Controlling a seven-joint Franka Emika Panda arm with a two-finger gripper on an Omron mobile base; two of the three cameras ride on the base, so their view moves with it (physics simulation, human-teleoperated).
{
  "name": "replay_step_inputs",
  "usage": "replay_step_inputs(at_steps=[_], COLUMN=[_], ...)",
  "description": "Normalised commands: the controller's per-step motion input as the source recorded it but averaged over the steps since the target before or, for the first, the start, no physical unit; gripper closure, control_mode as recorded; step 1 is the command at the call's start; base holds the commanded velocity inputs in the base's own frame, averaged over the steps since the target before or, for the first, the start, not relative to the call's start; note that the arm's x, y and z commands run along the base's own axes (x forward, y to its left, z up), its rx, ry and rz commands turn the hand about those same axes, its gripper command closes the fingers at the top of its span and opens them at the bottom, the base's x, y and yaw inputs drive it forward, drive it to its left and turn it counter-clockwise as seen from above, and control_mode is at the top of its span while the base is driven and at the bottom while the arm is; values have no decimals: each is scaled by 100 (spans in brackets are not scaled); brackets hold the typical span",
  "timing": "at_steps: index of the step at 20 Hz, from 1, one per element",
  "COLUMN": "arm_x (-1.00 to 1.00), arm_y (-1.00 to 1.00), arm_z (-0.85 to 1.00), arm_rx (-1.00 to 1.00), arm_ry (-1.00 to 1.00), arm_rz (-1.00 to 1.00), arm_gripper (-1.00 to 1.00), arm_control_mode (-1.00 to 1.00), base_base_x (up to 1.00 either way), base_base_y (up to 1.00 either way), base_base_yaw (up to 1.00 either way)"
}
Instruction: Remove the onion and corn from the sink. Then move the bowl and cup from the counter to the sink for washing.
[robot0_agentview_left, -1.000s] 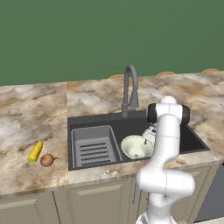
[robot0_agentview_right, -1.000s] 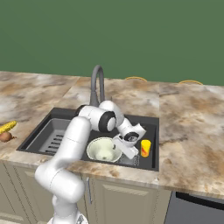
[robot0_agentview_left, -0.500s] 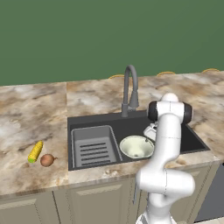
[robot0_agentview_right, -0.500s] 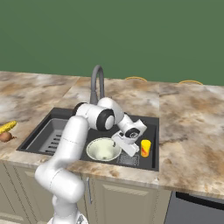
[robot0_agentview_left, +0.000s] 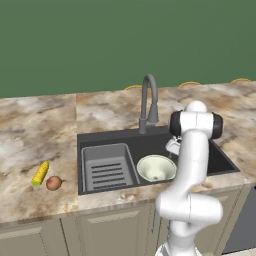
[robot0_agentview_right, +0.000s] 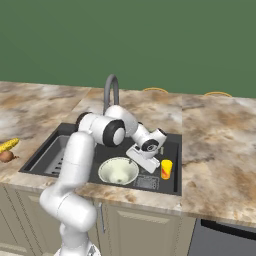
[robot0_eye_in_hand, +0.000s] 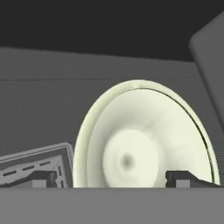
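The pale bowl (robot0_agentview_right: 118, 171) lies upright in the sink (robot0_agentview_right: 173, 141), right of the ribbed rack (robot0_agentview_left: 107, 167). Just to the bowl's right stands the yellow cup (robot0_agentview_right: 166, 169), also on the sink floor, free of any grip. My gripper (robot0_agentview_right: 141, 161) hangs open above the basin between the two, tilted toward the bowl (robot0_eye_in_hand: 140, 140), with nothing between its fingertips (robot0_eye_in_hand: 42, 178). In the left base view the arm mostly hides the gripper (robot0_agentview_left: 172, 146). The corn (robot0_agentview_left: 40, 173) and the onion (robot0_agentview_left: 53, 183) lie side by side on the counter (robot0_agentview_left: 30, 130) left of the sink (robot0_agentview_left: 100, 137).
The grey gooseneck faucet (robot0_agentview_left: 148, 102) rises behind the basin, close to my arm's elbow. A square drain grate (robot0_eye_in_hand: 30, 166) sits beside the bowl. Marbled counter (robot0_agentview_right: 215, 145) stretches to the right, with tan cabinet doors below.
My hand has lifted a little up and away from the bowl, and the jaws have widened slightly. The bowl has settled slightly to the left; the cup, corn and onion have stayed where they were.
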Motion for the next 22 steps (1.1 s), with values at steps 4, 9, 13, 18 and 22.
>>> replay_step_inputs(at_steps=[4,9,13,18,22], arm_x=[-27,-30,-32,-29,-27], arm_y=[0,0,0,2,3], arm_z=[41,41,41,44,47], arm_rx=[-9,-9,-7,-4,-1], arm_ry=[-5,-9,-8,-2,0], arm_rz=[4,4,4,3,1], arm_gripper=[-100,-100,-100,-100,-100], arm_control_mode=[-100,-100,-100,-100,-100], base_base_x=[0,0,0,0,0], base_base_y=[0,0,0,0,0], base_base_yaw=[0,0,0,0,0])
